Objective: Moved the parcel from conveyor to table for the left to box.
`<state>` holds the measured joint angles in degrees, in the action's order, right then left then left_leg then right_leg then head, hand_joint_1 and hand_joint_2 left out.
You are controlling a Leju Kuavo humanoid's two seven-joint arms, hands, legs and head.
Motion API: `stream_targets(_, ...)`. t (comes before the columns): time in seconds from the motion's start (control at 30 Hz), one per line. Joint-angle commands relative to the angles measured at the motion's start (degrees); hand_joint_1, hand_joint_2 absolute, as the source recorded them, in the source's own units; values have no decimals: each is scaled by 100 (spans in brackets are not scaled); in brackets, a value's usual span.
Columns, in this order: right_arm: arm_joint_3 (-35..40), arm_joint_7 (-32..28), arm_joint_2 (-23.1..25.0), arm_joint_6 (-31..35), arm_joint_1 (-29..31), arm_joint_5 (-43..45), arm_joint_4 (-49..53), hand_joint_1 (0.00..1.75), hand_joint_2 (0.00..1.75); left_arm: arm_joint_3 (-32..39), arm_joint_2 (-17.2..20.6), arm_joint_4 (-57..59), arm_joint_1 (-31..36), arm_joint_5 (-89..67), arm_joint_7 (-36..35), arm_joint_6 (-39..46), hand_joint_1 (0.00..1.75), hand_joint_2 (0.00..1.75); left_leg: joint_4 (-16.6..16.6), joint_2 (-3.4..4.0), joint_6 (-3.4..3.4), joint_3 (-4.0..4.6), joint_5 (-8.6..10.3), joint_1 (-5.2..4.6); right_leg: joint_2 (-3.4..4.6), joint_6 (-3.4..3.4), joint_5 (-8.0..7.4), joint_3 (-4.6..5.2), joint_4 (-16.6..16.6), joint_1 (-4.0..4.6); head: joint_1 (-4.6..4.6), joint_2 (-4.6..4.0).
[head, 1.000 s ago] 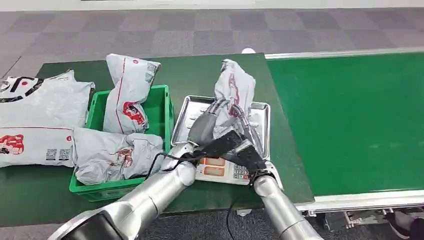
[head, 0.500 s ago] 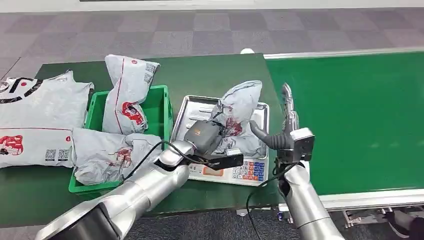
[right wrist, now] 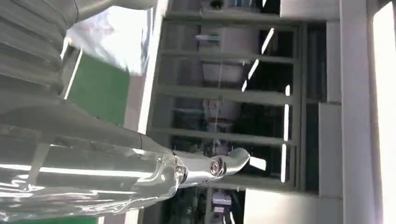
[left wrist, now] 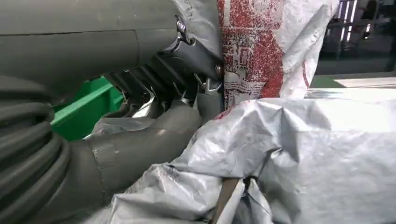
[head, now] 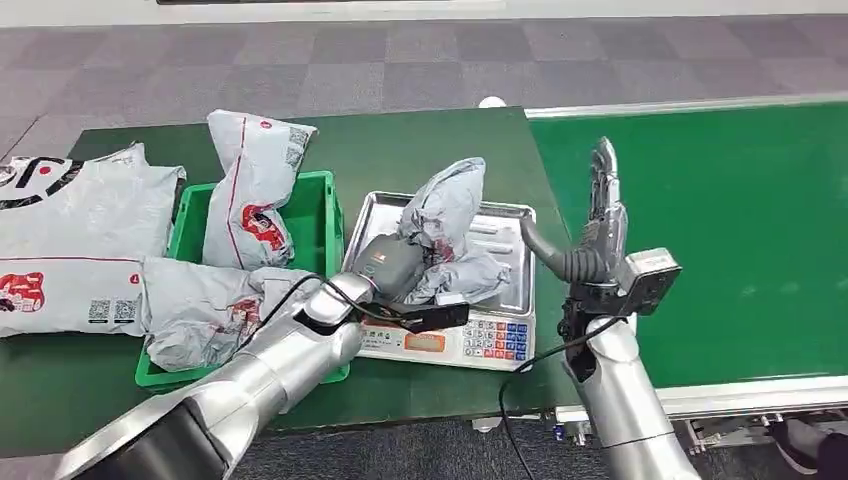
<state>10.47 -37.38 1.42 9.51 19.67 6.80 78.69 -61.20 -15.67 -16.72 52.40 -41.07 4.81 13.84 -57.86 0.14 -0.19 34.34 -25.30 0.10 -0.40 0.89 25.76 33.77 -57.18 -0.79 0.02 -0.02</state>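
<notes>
While the green conveyor belt [head: 720, 230] is seen bare on the right, the dark green table [head: 420, 150] beside it is crowded. Large grey mailers [head: 70, 240] are laid at its far left, and more bags are heaped in the green crate [head: 325, 215] next to them. Just right of the crate, the steel tray of a weighing scale [head: 505, 270] is occupied by the crumpled grey parcel [head: 445, 225]. The parcel is gripped by the left hand [head: 390, 268], whose fingers are closed into its plastic. The right hand [head: 600, 215] is raised upright over the belt's edge, fingers straight, together and holding nothing.
</notes>
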Motion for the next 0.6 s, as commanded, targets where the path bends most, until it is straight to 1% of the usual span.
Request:
stream_targets(0.03, -380, 75, 76, 230, 355, 129, -445, 0, 175, 1006, 257, 55, 340, 23, 26, 960, 175, 175, 0, 16, -2, 1, 1, 3, 19, -4, -8, 5, 3, 3, -2, 0)
stream_targets(0.13, -353, 67, 101, 305, 431, 80, -588, 0, 175, 1636, 353, -248, 581, -98, 114, 1529, 175, 175, -9, 10, -4, 14, 4, 5, 13, -7, -7, 17, -7, 5, -2, 2)
stream_targets(0.2, -335, 74, 110, 314, 467, 78, -644, 0, 175, 1797, 394, -340, 664, -164, 114, 1461, 175, 175, -4, 10, -10, 14, 10, 7, 16, -10, -12, 17, -2, 8, -2, 2)
stream_targets(0.23, -327, 105, 121, 392, 495, 46, -705, 0, 175, 1952, 465, -496, 643, -362, 25, 1942, 175, 175, 2, 8, -10, 11, 14, 7, 15, -13, -15, 13, 3, 8, -2, 2)
stream_targets(0.27, -330, 116, 124, 426, 492, 35, -717, 0, 175, 1981, 521, -565, 644, -428, 8, 2104, 175, 175, -5, 4, -9, 18, 14, 6, 10, -11, -11, 16, -4, 6, -2, 2)
stream_targets(0.3, -308, 142, 90, 480, 451, 30, -675, 0, 175, 2159, 594, -732, 587, -569, -23, 2325, 175, 175, -3, 3, -8, 15, 12, 3, 9, -8, -8, 13, -5, 3, -2, 0)
stream_targets(0.37, -292, 171, 48, 527, 406, 30, -620, 0, 175, 2441, 701, -967, 506, -818, -41, 2261, 175, 175, 6, 11, -10, 4, 13, 4, 19, -11, -12, 6, 3, 5, -2, 2)
stream_targets(0.4, -314, 199, 42, 568, 375, 30, -593, 0, 175, 2471, 756, -1027, 498, -979, -148, 2474, 175, 175, 11, 15, -11, -1, 13, 5, 23, -13, -13, 2, 7, 6, -2, 0)
stream_targets(0.47, -314, 257, 21, 597, 336, 19, -536, 0, 175, 2859, 791, -1259, 363, -1332, -196, 2489, 175, 175, 3, 8, -9, 8, 11, 2, 15, -9, -8, 10, -2, 2, -2, 2)
stream_targets(0.5, -314, 290, 12, 663, 318, -3, -527, 0, 175, 3004, 809, -1308, 309, -1624, -342, 2571, 175, 175, 7, 9, -10, 4, 12, 2, 17, -10, -9, 6, 1, 2, -2, 2)
stream_targets(0.6, -281, 328, -87, 711, 151, -24, -463, 0, 175, 3481, 953, -1619, -18, -1854, -321, 2616, 175, 175, 12, 4, -10, -2, 14, 1, 11, -10, -9, 2, 6, 2, -2, 2)
